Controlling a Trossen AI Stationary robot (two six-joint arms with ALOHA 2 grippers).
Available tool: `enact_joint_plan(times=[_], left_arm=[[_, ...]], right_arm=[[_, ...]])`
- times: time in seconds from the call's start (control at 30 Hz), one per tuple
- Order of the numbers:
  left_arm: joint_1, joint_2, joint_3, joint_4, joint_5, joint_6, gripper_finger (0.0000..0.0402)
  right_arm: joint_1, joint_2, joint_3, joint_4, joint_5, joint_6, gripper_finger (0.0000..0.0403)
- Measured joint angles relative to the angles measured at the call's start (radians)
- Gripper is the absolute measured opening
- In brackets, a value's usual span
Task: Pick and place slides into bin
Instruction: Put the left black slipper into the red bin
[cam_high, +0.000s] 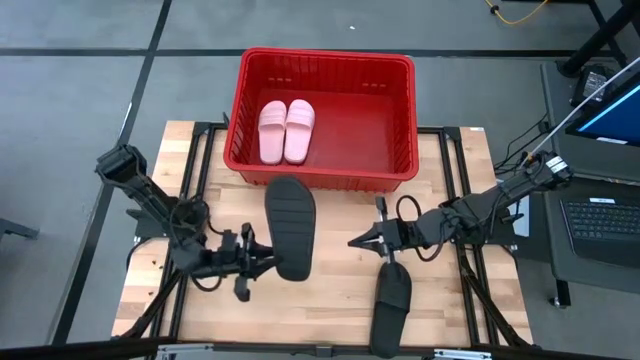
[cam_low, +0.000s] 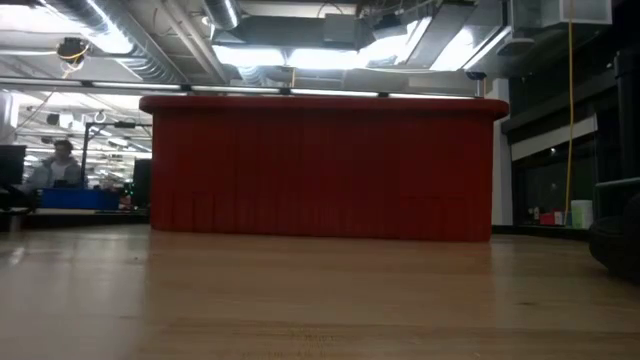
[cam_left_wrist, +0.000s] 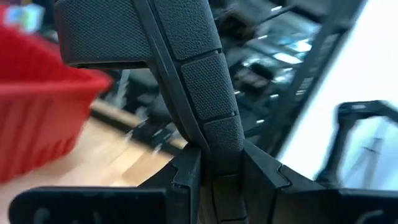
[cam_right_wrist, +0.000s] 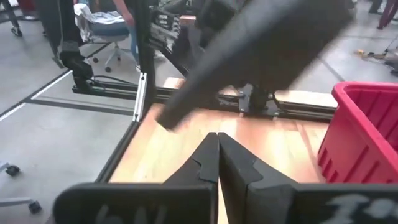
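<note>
Two pale pink slides (cam_high: 286, 131) lie side by side on the floor of the red bin (cam_high: 405, 120), at its left side. My left gripper (cam_high: 268, 259) is shut on a black slide (cam_high: 290, 222), which hangs just in front of the bin's near wall with a broad face up. It shows in the upper middle of the left wrist view (cam_left_wrist: 186, 68). My right gripper (cam_high: 362, 240) is shut and empty, right of that slide. The second black slide (cam_high: 392, 300) lies flat on the table near the front edge, below my right gripper. My left gripper pinches the black slide's near end (cam_left_wrist: 222, 152) between its two fingers (cam_left_wrist: 186, 180). The fingers come level from the table's left. The slide reaches from the fingers toward the bin and is lifted clear of the table; it does not show in the low view.
The bin (cam_low: 320, 165) stands at the table's far edge, across the middle of the low view. Bare wood lies between it and the front edge. A laptop (cam_high: 605, 225) and a monitor stand off the table's right. A person (cam_low: 60, 165) sits far behind.
</note>
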Motion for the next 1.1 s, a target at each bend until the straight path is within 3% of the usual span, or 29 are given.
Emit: enact_joint_plan(times=[0.3,0.67,0.83,1.1], left_arm=[[0.099,0.0,0.0,0.284,0.318,0.3,0.0076],[0.234,-0.001,0.0,0.369,0.686,0.307,0.0075],[0.263,-0.001,0.0,0.383,0.759,0.283,0.0075],[0.272,0.0,0.0,0.409,0.796,0.299,0.0074]], right_arm=[[0.0,0.0,0.0,0.147,0.001,-0.161,0.0008],[-0.051,0.0,0.0,0.305,0.002,-0.311,0.0009],[-0.081,0.018,0.001,0.441,0.001,-0.425,0.0035],[-0.127,0.17,0.001,0.698,0.002,-0.603,0.0128]])
